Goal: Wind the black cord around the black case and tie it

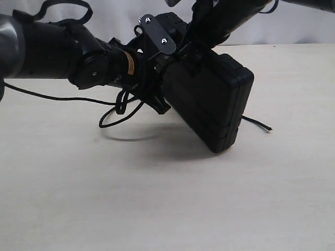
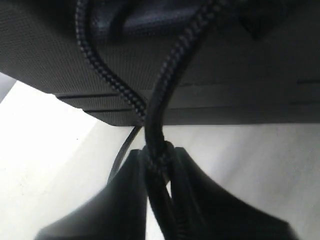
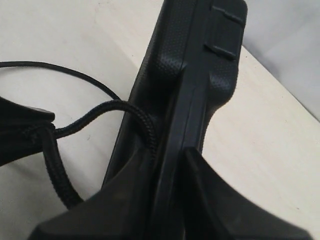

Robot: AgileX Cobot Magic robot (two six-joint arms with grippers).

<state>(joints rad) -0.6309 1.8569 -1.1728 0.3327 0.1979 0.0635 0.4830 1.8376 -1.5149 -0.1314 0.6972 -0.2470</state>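
Case [image 1: 209, 99] lifted, tilted, clamped edgewise by right gripper [image 3: 167, 157]; left gripper [image 2: 157, 157] pinches cord [image 2: 167, 85] draped over it. Wrapping begun, apparently no knot yet.

**A bare pale desk under soft light**

From where I stand there is little to the room. A broad cream desk [image 1: 157, 209] fills most of the sight, its top matt and unmarked. Along its far edge hangs a whitish backdrop [image 1: 293, 26], slightly creased; I cannot tell whether it is cloth or wall. The light is even and gentle, leaving one blurred shadow [image 1: 152, 144] near the desk's middle.
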